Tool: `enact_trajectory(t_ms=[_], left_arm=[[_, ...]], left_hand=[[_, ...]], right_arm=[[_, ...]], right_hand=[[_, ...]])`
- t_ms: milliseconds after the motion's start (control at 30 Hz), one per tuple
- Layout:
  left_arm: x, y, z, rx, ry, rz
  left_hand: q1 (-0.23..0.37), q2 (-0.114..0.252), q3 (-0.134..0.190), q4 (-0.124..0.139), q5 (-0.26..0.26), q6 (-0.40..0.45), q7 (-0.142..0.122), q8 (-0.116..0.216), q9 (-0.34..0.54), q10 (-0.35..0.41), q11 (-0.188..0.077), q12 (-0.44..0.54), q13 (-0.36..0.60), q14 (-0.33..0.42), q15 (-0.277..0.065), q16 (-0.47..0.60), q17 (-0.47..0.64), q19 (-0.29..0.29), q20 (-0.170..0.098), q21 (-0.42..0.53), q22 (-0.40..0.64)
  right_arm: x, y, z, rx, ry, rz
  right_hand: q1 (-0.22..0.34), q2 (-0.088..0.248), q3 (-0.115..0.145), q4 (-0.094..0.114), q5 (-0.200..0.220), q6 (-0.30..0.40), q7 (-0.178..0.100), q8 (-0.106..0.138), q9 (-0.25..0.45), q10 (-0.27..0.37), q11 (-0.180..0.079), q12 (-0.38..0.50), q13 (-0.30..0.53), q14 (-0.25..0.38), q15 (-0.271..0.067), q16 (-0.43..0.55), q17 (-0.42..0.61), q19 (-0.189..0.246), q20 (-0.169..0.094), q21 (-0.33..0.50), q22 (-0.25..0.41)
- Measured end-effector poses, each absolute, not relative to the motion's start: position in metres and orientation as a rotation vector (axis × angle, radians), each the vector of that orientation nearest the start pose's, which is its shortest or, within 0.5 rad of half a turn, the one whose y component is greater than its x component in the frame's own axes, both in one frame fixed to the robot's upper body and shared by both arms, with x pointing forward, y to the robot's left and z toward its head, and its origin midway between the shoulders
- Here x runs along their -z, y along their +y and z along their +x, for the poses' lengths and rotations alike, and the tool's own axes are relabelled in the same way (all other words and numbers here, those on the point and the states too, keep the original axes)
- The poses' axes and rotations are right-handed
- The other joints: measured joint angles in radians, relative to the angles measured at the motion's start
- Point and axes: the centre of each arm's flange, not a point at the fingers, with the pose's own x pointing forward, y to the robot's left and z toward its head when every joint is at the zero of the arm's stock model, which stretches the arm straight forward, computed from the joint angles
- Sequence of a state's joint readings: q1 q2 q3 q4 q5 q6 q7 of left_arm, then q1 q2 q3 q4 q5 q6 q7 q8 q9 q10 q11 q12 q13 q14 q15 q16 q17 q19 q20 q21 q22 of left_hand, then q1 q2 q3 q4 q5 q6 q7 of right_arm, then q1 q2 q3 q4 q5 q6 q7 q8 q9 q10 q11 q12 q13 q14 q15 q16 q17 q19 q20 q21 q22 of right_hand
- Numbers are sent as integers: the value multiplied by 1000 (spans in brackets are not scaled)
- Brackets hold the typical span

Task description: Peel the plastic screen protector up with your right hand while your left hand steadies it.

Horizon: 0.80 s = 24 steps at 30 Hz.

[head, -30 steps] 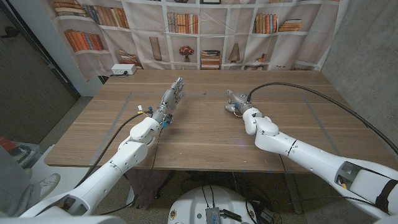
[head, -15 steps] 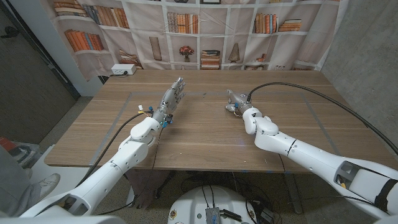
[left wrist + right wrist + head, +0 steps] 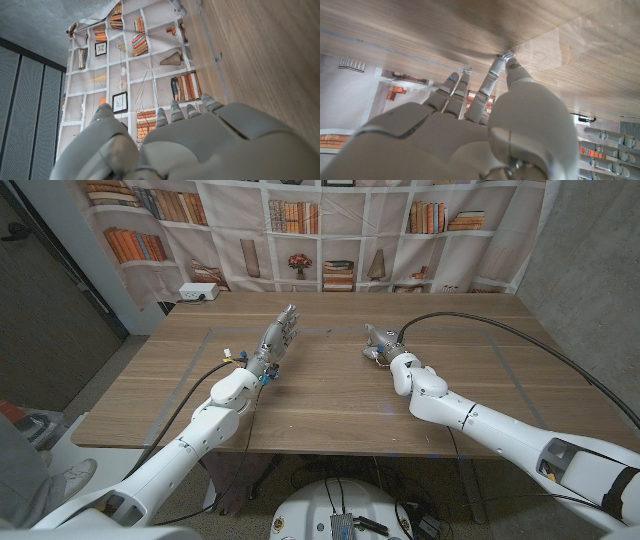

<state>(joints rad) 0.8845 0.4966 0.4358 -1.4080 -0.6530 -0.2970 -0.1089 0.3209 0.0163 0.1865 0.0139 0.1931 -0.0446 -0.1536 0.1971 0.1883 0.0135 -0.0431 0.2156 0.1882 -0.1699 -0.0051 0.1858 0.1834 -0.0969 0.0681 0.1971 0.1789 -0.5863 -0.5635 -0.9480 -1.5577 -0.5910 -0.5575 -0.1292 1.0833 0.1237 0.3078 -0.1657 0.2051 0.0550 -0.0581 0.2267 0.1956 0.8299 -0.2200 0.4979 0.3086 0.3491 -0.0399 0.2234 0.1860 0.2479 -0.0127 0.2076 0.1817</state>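
The clear plastic screen protector lies flat on the wooden table and is barely visible as a glossy sheet with a faint edge. My right hand reaches down to its corner. In the right wrist view this hand brings thumb and a fingertip together on that corner, pinching it against the wood. My left hand stands to the left, apart from the right, with its fingers stretched out and spread and nothing in them. The left wrist view shows its palm side.
A small white box sits at the table's far left corner. A black cable arcs over the table to my right wrist. A curtain printed with bookshelves hangs behind the far edge.
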Motion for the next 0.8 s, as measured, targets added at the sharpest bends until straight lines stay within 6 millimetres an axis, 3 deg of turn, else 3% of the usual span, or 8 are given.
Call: enact_trajectory(t_ms=[267,800], left_arm=[[39,223,632,407,-607,-31],[39,222,633,410,-604,-35]], left_hand=[[0,0,0,0,0,0,0,0,0,0,0,0,0,0,0,0,0,0,0,0,0],[0,0,-6,0,0,0,0,0,0,0,0,0,0,0,0,0,0,0,0,0,0]], right_arm=[[31,-142,655,135,-442,-1443],[31,-143,656,146,-448,-1424]], right_hand=[[40,8,10,-10,0,13,-13,0,0,27,-2,17,15,21,-5,0,0,9,-9,0,0],[70,22,7,-7,0,45,-2,0,0,57,3,46,30,79,-4,16,16,18,-11,7,0]])
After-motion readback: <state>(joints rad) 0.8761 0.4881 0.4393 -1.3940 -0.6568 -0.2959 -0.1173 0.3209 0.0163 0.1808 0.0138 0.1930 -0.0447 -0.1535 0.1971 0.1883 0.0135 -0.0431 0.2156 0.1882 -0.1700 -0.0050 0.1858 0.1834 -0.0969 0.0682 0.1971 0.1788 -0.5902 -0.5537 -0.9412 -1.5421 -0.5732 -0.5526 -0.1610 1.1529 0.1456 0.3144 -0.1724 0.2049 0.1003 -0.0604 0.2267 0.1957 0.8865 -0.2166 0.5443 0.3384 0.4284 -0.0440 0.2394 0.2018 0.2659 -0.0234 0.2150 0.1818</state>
